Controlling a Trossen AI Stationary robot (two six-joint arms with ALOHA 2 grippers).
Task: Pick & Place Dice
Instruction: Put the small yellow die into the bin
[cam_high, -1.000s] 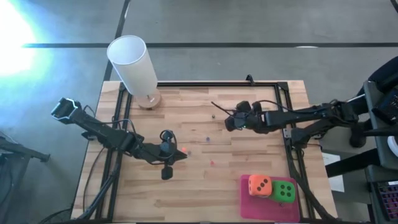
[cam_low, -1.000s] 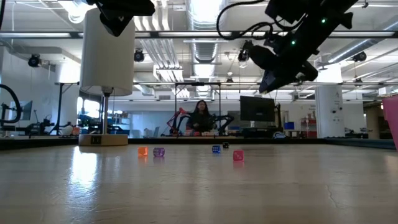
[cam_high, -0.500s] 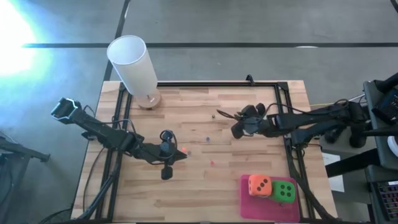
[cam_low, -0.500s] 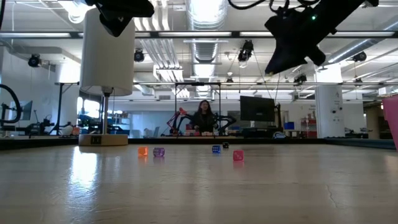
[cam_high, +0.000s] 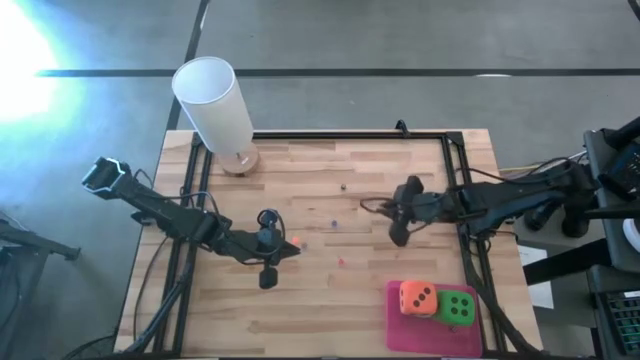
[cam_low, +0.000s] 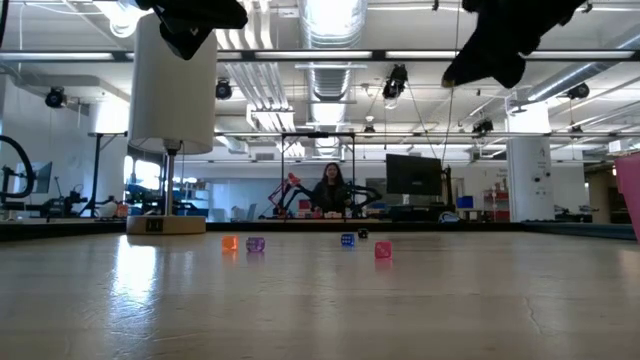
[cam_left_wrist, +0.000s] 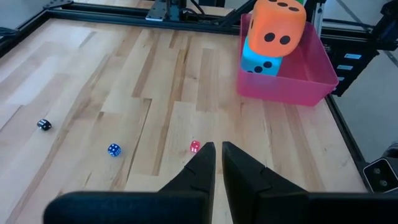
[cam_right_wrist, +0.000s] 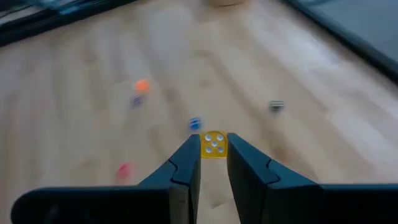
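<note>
A small yellow die (cam_right_wrist: 214, 144) with white pips sits between the fingertips of my right gripper (cam_right_wrist: 213, 155), which is shut on it above the table's right middle (cam_high: 366, 202). My left gripper (cam_left_wrist: 218, 152) hovers shut over the table's left middle (cam_high: 296, 250). Small loose dice lie on the wood: red (cam_left_wrist: 194, 146), blue (cam_left_wrist: 114, 149), black (cam_left_wrist: 43, 124), orange (cam_low: 230, 243) and purple (cam_low: 255, 244). In the pink tray (cam_left_wrist: 292, 93) an orange soft die (cam_high: 417, 297) rests on a teal one (cam_left_wrist: 261, 62), beside a green one (cam_high: 458, 308). My right gripper pinches the small yellow die by two opposite faces (cam_right_wrist: 204, 145) between its two fingertips. The fingers slant down from the table's right side. The die is lifted clear of the table, its several-pip face turned toward the wrist camera.
A tall white cylinder (cam_high: 215, 105) on a round wooden base stands at the far left corner. A black frame (cam_high: 350, 135) runs along the table's edges. Bare wood lies between the arms. A person (cam_low: 327, 188) sits far behind the table.
My right gripper has risen and drawn back toward the table's right and near edges, rolling its wrist as it went. In the low view it has climbed almost out of the top of the picture. The loose dice on the wood have stayed where they were.
</note>
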